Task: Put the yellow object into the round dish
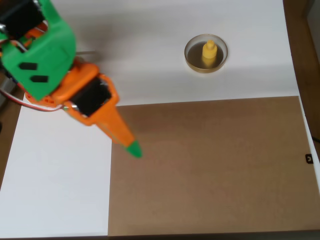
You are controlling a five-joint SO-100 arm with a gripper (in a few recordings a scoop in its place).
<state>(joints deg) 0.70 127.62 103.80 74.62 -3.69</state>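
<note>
The yellow object (209, 53) stood upright inside the round dish (192, 59), a smooth plastic peg with a wider body and a narrow knob on top, roughly at the dish's middle. The dish itself was shallow and circular, thin tan rim around a dull inside, resting on white sheet (150, 50) just above the edge of a matte brown board (210, 170). Well apart from the dish, down and to the left, the gripper (132, 148) carried nothing (its green-tipped orange fingers were part open, one behind the other in this view). The placing looked finished; what remained, at most, was retreating clear.
</note>
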